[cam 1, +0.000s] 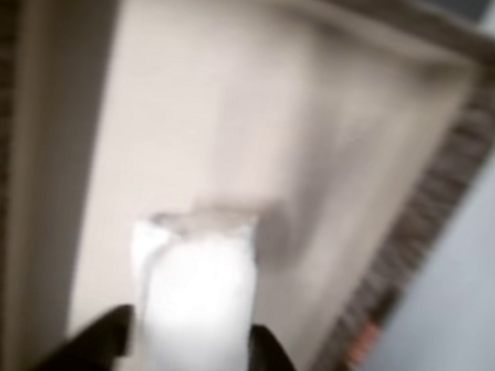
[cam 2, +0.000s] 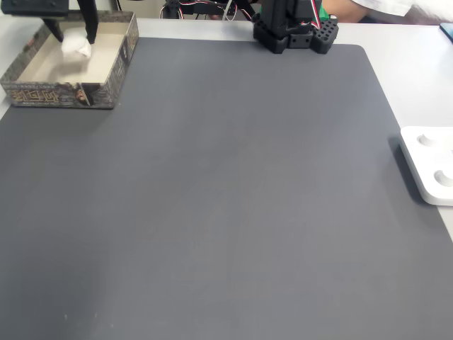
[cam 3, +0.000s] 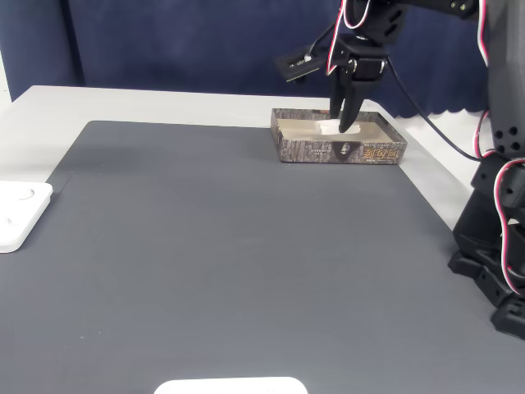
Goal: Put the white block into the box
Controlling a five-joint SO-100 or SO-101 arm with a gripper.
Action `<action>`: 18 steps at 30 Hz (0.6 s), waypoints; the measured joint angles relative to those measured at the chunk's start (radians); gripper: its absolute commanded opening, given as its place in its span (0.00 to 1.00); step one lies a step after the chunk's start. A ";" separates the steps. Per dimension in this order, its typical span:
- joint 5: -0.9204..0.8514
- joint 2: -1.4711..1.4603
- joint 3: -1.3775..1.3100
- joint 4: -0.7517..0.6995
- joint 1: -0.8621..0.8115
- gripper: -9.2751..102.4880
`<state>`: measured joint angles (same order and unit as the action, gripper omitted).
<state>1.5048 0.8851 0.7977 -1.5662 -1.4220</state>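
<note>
1. Other view, riding with me: I am opening my jaws to release the white block (cam 1: 197,303), one dark finger beside each of its long sides, so it is not lying off to any side of me.
2. Its long axis is lying roughly level, across my downward-pointing fingers, over the pale floor of the box (cam 1: 47,167), which is spreading beneath and beyond it.
3. In a fixed view, the box (cam 2: 106,85) is sitting at the far left corner of the worktop (cam 2: 233,198), and the block (cam 2: 75,47) is inside its walls, nearer the far end than the near one.
4. In another fixed view, my jaws (cam 3: 344,125) are reaching down past the rim of the box (cam 3: 361,153); whether the block (cam 3: 330,127) is touching the floor, I cannot tell.
5. I am judging that finishing the release is all that remains: the drop is straight down, with walls well clear on either side.
</note>
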 measured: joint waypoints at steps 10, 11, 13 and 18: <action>0.011 0.000 -0.025 0.020 0.011 0.37; 0.011 0.000 -0.025 0.020 0.012 0.36; 0.011 0.000 -0.025 0.020 0.018 0.35; 0.000 0.025 -0.011 0.020 0.054 0.21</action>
<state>1.5048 0.9097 0.7869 -1.5463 -1.3683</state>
